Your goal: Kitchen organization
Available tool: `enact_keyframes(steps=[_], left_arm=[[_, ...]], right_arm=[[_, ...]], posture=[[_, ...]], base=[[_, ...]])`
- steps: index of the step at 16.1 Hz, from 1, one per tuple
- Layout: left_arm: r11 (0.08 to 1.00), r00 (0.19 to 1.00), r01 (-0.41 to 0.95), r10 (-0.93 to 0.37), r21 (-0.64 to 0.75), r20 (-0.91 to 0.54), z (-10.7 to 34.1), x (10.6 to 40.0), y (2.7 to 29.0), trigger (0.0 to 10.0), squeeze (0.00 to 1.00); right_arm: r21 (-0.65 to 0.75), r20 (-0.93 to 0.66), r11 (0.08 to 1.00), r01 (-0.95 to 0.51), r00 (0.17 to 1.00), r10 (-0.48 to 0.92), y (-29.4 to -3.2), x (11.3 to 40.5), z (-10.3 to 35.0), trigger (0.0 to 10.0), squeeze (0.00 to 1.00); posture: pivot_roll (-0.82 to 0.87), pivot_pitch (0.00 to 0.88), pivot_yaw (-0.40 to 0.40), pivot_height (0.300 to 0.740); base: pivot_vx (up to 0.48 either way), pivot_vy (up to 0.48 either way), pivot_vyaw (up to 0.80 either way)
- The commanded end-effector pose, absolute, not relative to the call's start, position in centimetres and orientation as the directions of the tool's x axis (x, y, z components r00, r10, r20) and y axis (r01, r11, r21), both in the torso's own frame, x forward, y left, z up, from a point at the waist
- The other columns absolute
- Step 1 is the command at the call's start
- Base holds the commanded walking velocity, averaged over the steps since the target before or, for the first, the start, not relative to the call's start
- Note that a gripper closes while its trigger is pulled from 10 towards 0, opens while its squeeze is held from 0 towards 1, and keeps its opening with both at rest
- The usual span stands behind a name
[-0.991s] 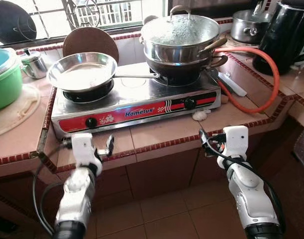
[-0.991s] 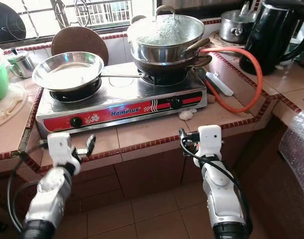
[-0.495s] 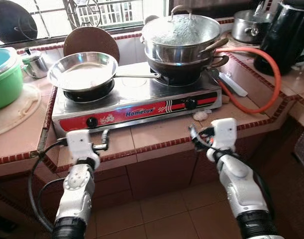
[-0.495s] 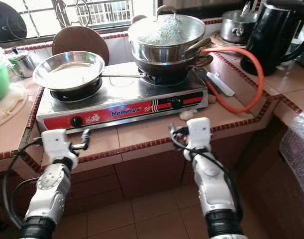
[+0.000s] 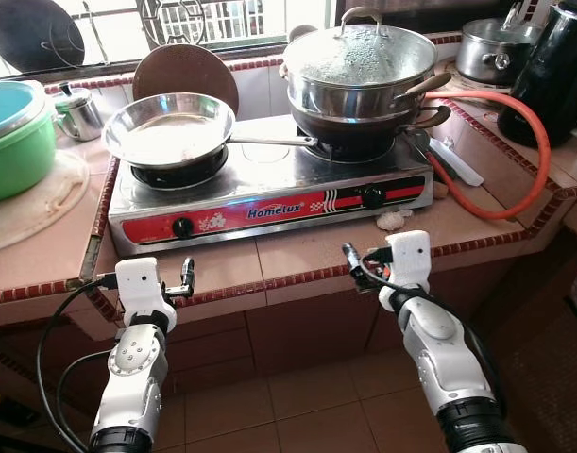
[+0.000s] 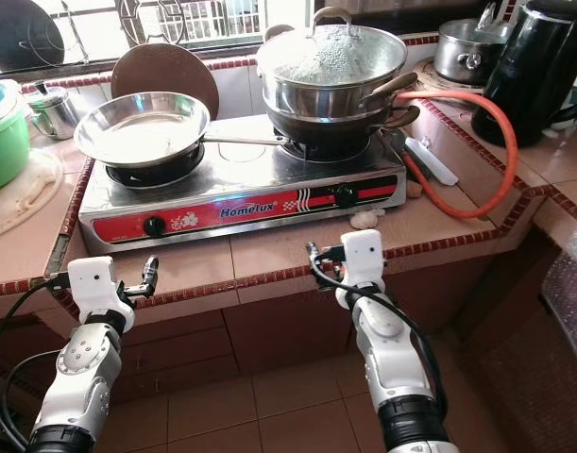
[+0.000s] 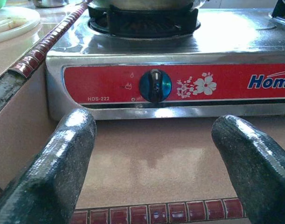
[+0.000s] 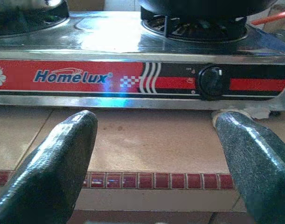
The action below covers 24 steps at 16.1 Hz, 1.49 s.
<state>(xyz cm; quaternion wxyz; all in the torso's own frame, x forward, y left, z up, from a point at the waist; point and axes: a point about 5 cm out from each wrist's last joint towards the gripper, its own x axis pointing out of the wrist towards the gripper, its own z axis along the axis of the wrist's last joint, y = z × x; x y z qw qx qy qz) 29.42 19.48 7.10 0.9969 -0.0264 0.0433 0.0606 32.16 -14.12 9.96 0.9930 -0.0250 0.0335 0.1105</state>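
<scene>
the frying pan (image 5: 168,130) sits on the near-left burner of the two-burner stove (image 5: 269,189), beyond the tips of the left gripper (image 5: 179,281) and well apart from them, with the strip of tiled counter (image 5: 297,247) and the stove's red front panel lying between. its long axis runs along the handle (image 5: 274,142), which points sideways across the stove top toward the stacked pots (image 5: 364,75) on the other burner, so the handle end lies roughly ahead of the gap between the two grippers. the pan looks empty and sits level on its burner.

by my judgement the task has hardly begun: nothing on the counter looks moved or gathered, and the pan, the stacked pots, the green tub (image 5: 14,137) and the kettle (image 5: 562,71) all stand where a cook would leave them. everything about tidying seems still to do.

the left gripper hovers at the counter edge with its fingers (image 7: 63,163) spread wide and holding nothing; the left knob (image 7: 155,85) shows straight ahead between them. the right gripper (image 5: 364,264) hangs at the same edge, fingers (image 8: 58,158) likewise wide apart and empty, the right knob (image 8: 211,80) just inside one fingertip's line
</scene>
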Motion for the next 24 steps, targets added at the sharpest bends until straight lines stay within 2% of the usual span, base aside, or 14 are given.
enact_keyframes(steps=[1,7,14,20,24], left_arm=[[0.993,0.991,-0.117,0.114,-0.031,-0.07,7.7,29.5,19.5,10.0,0.0],[0.999,0.996,-0.029,0.026,-0.029,-0.08,7.6,29.4,18.7,10.0,0.0],[0.999,0.994,-0.013,0.009,-0.042,-0.106,7.0,28.5,18.4,10.0,0.0],[0.999,0.994,0.009,-0.013,-0.041,-0.11,7.2,28.9,18.1,10.0,0.0],[0.999,0.994,0.008,-0.013,-0.044,-0.11,7.2,29.0,18.0,10.0,0.0]], right_arm=[[-0.039,-0.061,0.973,-0.229,0.972,0.226,-13.8,32.4,10.2,10.0,0.0],[-0.05,-0.033,0.985,-0.168,0.986,0.166,-15.0,31.6,10.3,10.0,0.0],[-0.055,-0.037,0.986,-0.158,0.987,0.156,-15.4,31.2,10.3,10.0,0.0],[-0.037,-0.048,0.988,-0.147,0.988,0.145,-15.0,31.4,10.2,10.0,0.0],[-0.041,-0.048,0.988,-0.146,0.988,0.144,-15.1,31.3,10.2,10.0,0.0]], posture=[[-0.15,0.005,0.062,0.74],[-0.18,0.005,0.081,0.74],[-0.18,0.022,0.081,0.74],[-0.19,0.011,0.093,0.74],[-0.19,0.014,0.092,0.74]], base=[[0.0,0.0,0.0],[0.0,0.0,0.0],[0.0,0.0,0.0],[0.0,0.0,0.0],[0.0,0.0,-0.79]])
